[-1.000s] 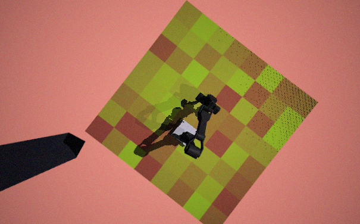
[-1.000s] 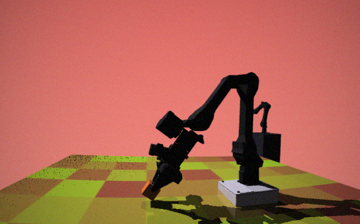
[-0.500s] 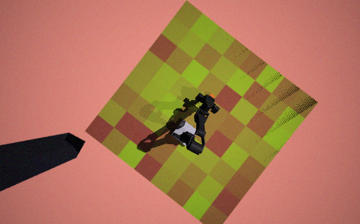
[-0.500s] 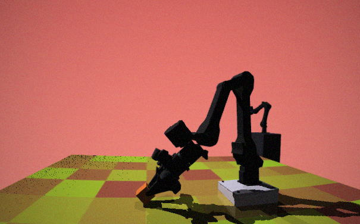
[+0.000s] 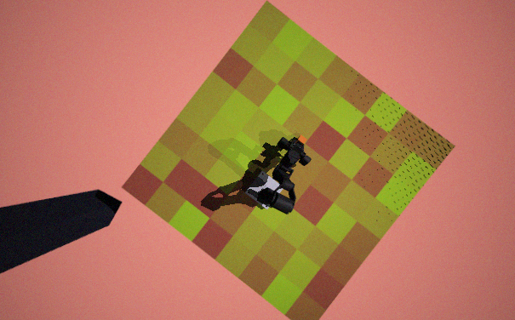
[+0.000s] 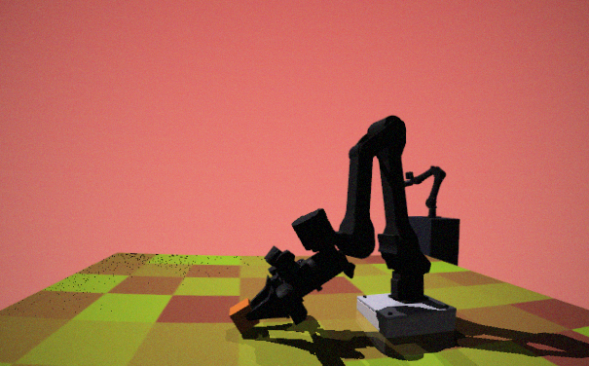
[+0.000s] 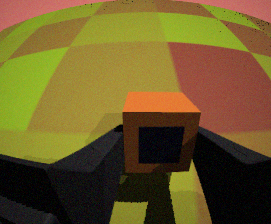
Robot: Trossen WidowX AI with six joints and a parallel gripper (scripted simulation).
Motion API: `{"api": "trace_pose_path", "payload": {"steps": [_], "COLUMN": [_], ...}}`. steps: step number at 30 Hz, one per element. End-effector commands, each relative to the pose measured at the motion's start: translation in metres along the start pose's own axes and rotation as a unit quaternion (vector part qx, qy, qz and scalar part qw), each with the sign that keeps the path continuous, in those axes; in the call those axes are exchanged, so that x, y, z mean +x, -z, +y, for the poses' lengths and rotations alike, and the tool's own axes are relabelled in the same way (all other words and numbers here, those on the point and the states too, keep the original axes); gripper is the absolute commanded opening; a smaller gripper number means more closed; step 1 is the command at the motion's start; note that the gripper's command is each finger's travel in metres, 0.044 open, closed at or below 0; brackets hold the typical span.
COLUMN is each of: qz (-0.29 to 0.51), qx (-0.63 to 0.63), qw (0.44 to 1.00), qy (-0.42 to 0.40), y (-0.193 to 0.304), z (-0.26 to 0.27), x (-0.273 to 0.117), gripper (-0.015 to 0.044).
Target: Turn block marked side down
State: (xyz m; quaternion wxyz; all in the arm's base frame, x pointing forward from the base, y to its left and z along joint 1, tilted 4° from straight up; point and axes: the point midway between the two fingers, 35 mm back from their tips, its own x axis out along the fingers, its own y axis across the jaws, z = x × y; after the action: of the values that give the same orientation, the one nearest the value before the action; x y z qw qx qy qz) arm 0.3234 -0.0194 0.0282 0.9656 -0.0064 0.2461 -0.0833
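The orange block (image 5: 302,139) (image 6: 240,311) (image 7: 156,102) is between the fingers of my gripper (image 5: 299,143) (image 6: 252,315) (image 7: 157,131), which is shut on it. In the wrist view the dark square mark (image 7: 161,145) is on the side that faces the camera, back toward the gripper. In the exterior view the block is tilted, with its lower edge close to the checkered table (image 5: 279,104) (image 6: 115,311) (image 7: 111,70). Whether that edge touches the table is hard to tell. The gripper slants down toward the block. The mark is hidden in the top and exterior views.
The arm's pale base (image 5: 272,183) (image 6: 407,316) stands on the table behind the gripper. A dark box (image 6: 443,240) with a small arm (image 6: 437,185) on it stands beyond the table. A long dark column (image 5: 49,230) lies off the table's left corner in the top view.
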Motion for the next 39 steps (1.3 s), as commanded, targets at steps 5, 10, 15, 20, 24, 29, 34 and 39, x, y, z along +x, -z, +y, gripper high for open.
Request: {"api": "trace_pose_path", "payload": {"steps": [5,10,15,20,24,29,34,39], "qz": [-0.027,-0.028,-0.028,-0.028,-0.028,-0.028,-0.028,-0.028], "qx": [-0.003,-0.003,-0.003,-0.003,-0.003,-0.003,-0.003,-0.003], "qw": [1.000,1.000,1.000,1.000,1.000,1.000,1.000,1.000], "qy": [0.003,0.003,0.003,0.003,0.003,0.003,0.003,0.003], "y": [-0.0003,-0.0005,-0.0005,-0.0005,-0.0005,-0.0005,-0.0005,-0.0005], "z": [-0.0018,-0.0018,-0.0018,-0.0018,-0.0018,-0.0018,-0.0018,-0.0018], "x": [-0.0064,-0.0066,-0.0066,-0.0066,-0.0066,-0.0066,-0.0066,-0.0066], "gripper": [0.0000,0.0000,0.0000,0.0053,0.0157,0.0289,0.0420,0.0440]}}
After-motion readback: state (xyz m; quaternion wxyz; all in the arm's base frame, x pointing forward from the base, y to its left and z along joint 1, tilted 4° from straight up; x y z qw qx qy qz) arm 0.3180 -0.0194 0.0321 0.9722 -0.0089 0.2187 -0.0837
